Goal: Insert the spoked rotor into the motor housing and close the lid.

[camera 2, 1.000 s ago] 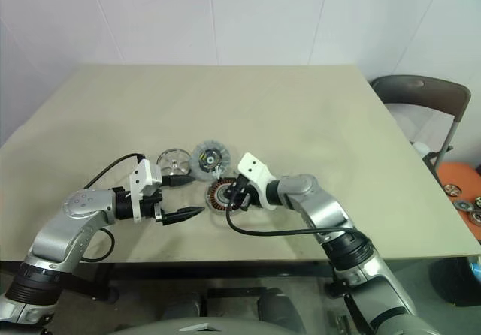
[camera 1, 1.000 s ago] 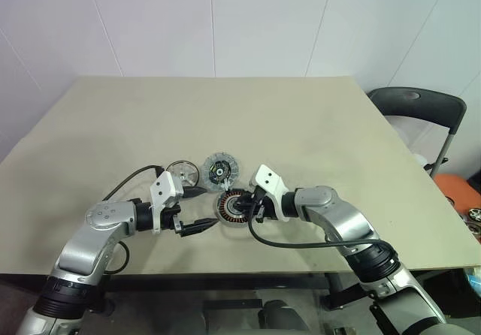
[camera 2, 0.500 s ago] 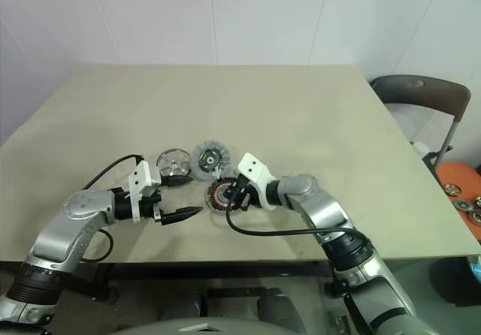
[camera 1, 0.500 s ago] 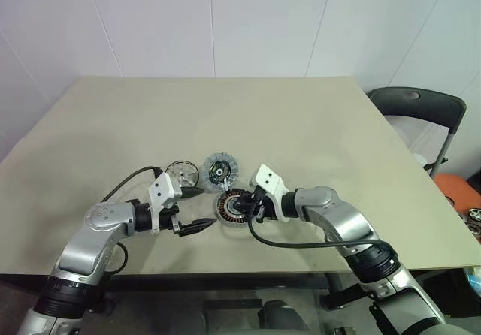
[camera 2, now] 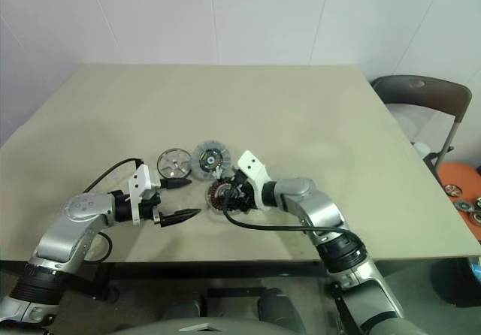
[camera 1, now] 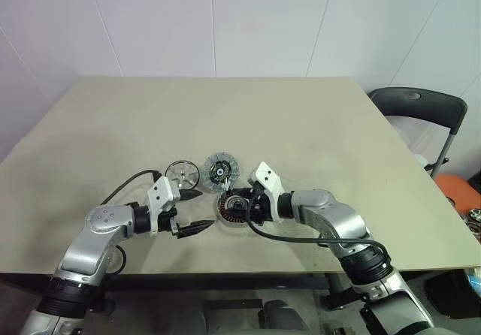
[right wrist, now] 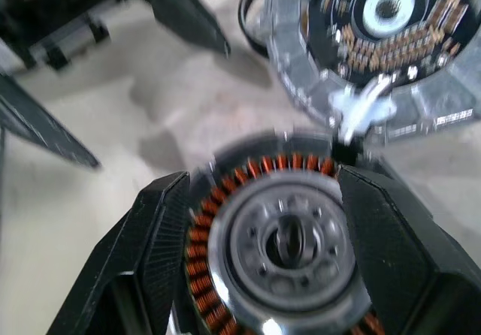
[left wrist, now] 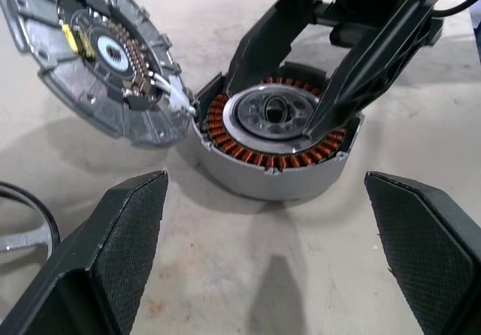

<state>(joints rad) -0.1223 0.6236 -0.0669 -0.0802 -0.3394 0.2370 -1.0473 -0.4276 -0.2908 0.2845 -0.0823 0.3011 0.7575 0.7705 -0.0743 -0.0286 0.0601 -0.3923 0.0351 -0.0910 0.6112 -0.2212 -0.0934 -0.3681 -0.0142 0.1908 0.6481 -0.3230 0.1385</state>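
Copper windings ring the motor housing point(left wrist: 274, 143), which sits on the beige counter point(camera 1: 316, 125) w/ a silvery hub in its centre. Your right tool point(right wrist: 263, 215) has fingers spread either side of the hub, not clamping it. Left tool point(camera 1: 189, 211) hangs wide open & empty just beside it. Lid point(camera 1: 220, 171) lies touching the housing's far edge; spoked rotor point(camera 1: 182, 173) rests on the counter next to the lid.

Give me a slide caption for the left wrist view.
Right pincer open over the motor housing, lid lying beside it on the table.
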